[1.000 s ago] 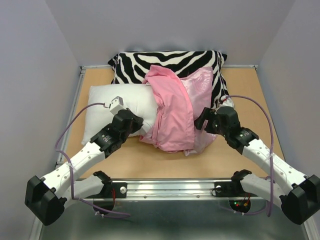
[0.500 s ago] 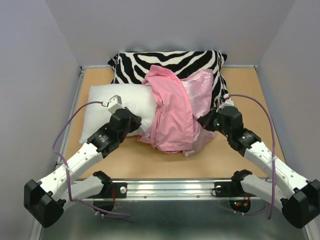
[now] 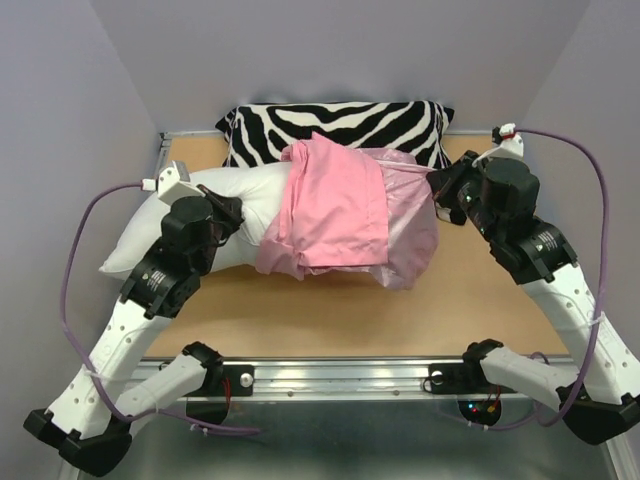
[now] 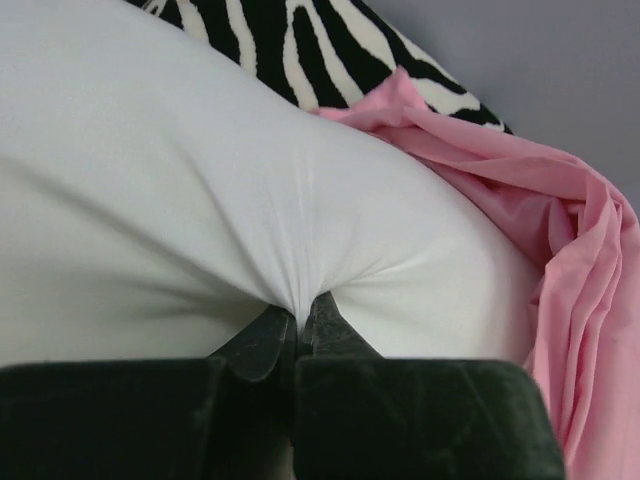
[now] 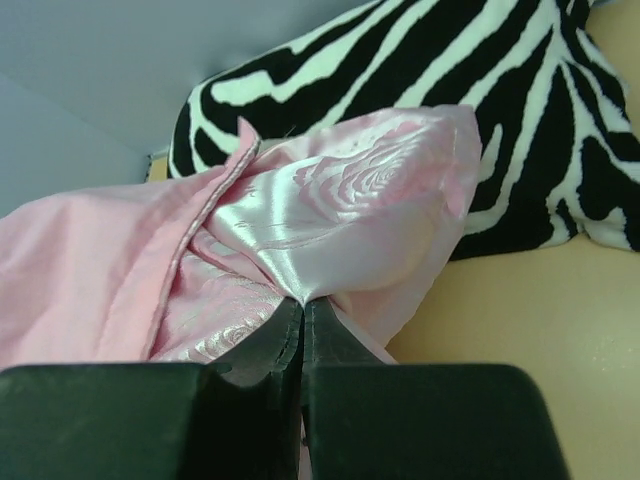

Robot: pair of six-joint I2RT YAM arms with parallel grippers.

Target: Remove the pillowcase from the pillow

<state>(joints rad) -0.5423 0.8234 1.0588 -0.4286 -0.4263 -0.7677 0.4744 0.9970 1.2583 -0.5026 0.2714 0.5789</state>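
The pillowcase [image 3: 345,215] hangs between the two hands above the middle of the tabletop [image 3: 470,310], covering the right end of the pillow [image 3: 235,200]. At its 9 o'clock, the left hand [image 4: 297,312] is pinched tight on a fold of the white pillow, puckering the cloth. At its 3 o'clock, the right hand [image 5: 302,300] is clamped on a satin corner of the pillowcase, with the rose pattern showing. Farther back, at 12 o'clock, a zebra-striped cushion [image 3: 340,122] sits just behind them by the back wall.
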